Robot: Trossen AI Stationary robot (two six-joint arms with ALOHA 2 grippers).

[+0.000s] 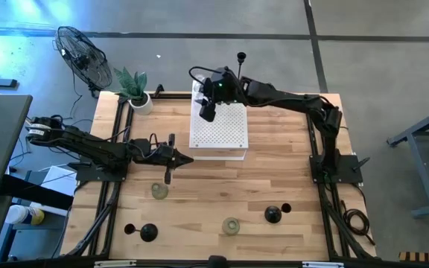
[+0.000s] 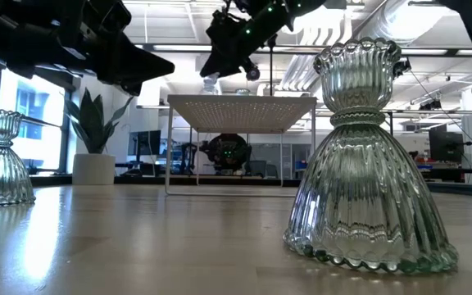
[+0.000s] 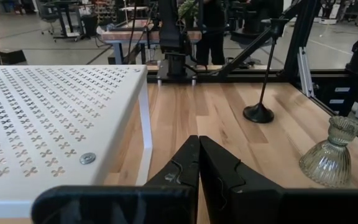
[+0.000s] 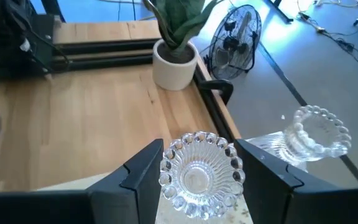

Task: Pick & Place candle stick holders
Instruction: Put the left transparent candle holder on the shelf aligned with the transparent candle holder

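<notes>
Over the far edge of the white perforated box (image 1: 217,128), the right gripper (image 4: 197,167) has its fingers part open either side of a beaded clear glass holder (image 4: 198,173), which looks seated on or just above the box top; cannot tell if it touches. A second beaded glass holder (image 4: 312,135) stands just beside it on the same far edge. To do this step well: lower straight down, keep the holder upright, close the fingers only once they are well around it, lift clear without nudging the neighbour

Left gripper (image 3: 197,168) hangs off the box's left side, fingers pressed together, holding nothing

Still on the table (image 1: 289,186): ribbed glass holder (image 1: 159,191) toward the left edge, another glass holder (image 1: 232,225) near the front edge, black holder (image 1: 273,215) front right, black holder (image 1: 149,232) at the front-left corner; all well apart from both grippers
</notes>
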